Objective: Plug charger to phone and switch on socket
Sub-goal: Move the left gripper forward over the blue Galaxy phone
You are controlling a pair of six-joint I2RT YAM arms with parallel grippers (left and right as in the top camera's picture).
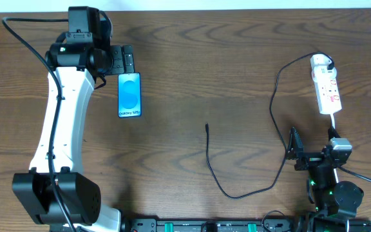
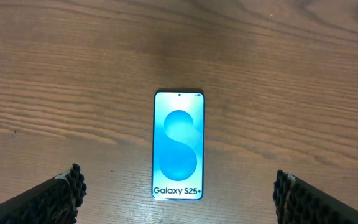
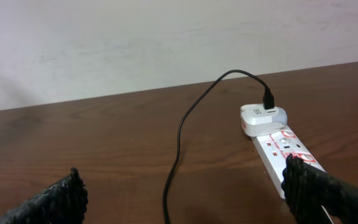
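1. Phone (image 1: pixel 129 95) lies flat and face up on the table (image 1: pixel 205 38), with its blue screen lit and its port end bare; nothing is plugged in.
2. Left gripper (image 2: pixel 179 186) hangs well above the phone. Its fingers (image 2: pixel 67 190) are spread wide, one on each side of the phone and well clear of it, holding nothing.
3. Charger (image 1: pixel 237 195) is well apart from the phone. Its black tip (image 1: pixel 207 126) lies loose on the wood, to the phone's right in the overhead view.
4. From that tip the cable runs toward the near edge, loops round, then climbs to a white plug (image 3: pixel 263 118) at the far end of the socket (image 1: pixel 326 90).
5. Socket lies much farther from the phone than the tip does, on the same side.
6. Right gripper (image 3: pixel 182 190) sits on the socket's side, far from the phone. Its fingers (image 3: pixel 61 196) also stand wide and hold nothing. In the wrist view one finger hides the socket's near end; contact cannot be told.
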